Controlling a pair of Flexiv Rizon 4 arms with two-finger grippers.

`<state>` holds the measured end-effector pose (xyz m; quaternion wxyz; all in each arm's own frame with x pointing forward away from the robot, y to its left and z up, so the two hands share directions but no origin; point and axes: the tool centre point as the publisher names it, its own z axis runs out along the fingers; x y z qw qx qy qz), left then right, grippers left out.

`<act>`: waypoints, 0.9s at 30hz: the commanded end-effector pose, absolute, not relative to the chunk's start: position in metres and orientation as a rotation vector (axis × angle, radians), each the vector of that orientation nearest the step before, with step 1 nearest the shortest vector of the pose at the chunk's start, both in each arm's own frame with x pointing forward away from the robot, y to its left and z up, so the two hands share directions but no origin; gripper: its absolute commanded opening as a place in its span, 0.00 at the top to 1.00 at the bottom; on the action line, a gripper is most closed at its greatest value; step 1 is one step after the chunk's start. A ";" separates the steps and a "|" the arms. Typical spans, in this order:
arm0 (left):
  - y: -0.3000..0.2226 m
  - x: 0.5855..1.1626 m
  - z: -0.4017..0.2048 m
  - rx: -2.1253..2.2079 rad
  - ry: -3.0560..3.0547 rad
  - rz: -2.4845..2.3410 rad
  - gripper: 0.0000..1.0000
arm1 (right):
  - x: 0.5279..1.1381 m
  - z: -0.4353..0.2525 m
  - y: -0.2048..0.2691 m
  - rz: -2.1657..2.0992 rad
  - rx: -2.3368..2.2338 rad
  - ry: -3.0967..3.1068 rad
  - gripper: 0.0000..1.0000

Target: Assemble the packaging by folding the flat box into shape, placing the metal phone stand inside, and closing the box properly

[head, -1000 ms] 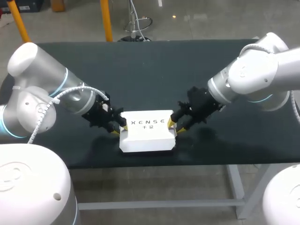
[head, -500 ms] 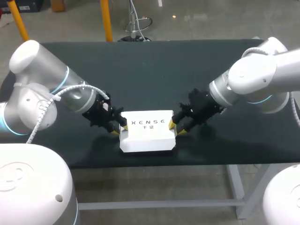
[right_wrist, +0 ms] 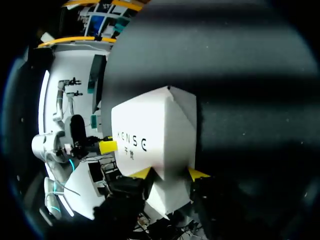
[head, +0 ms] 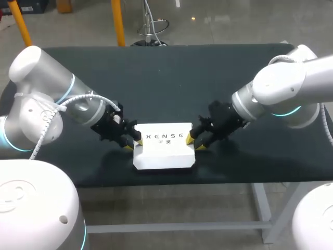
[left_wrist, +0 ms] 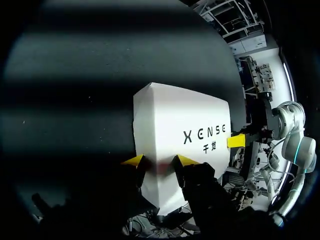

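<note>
The white box (head: 164, 148) lies folded and closed near the table's front edge, printed top face up. My left gripper (head: 132, 142) is at its left end and my right gripper (head: 194, 141) at its right end. In the left wrist view the box (left_wrist: 185, 120) runs ahead from my left gripper (left_wrist: 159, 161), whose two yellow tips touch its near end from both sides. The right wrist view shows the same: the box (right_wrist: 155, 130) end sits between the tips of my right gripper (right_wrist: 170, 173). No phone stand is visible.
The dark table (head: 166, 78) stretches bare behind the box and to both sides. The box sits close to the front edge (head: 166, 182).
Both arms have shifted only slightly. The box stays in the same place between the two grippers.
</note>
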<state>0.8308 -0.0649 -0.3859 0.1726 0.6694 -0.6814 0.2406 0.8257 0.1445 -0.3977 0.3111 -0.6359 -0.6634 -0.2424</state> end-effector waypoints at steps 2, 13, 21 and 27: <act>-0.069 0.829 -0.395 1.851 -1.920 0.703 0.62 | 0.825 -0.405 0.152 -0.637 -1.662 -1.742 0.55; -0.075 0.829 -0.385 1.859 -1.905 0.656 0.62 | 0.831 -0.398 0.151 -0.591 -1.657 -1.695 0.54; -0.078 0.829 -0.380 1.881 -1.882 0.620 0.61 | 0.835 -0.393 0.152 -0.563 -1.665 -1.662 0.54; -0.078 0.831 -0.377 1.876 -1.865 0.604 0.62 | 0.836 -0.390 0.151 -0.553 -1.663 -1.648 0.54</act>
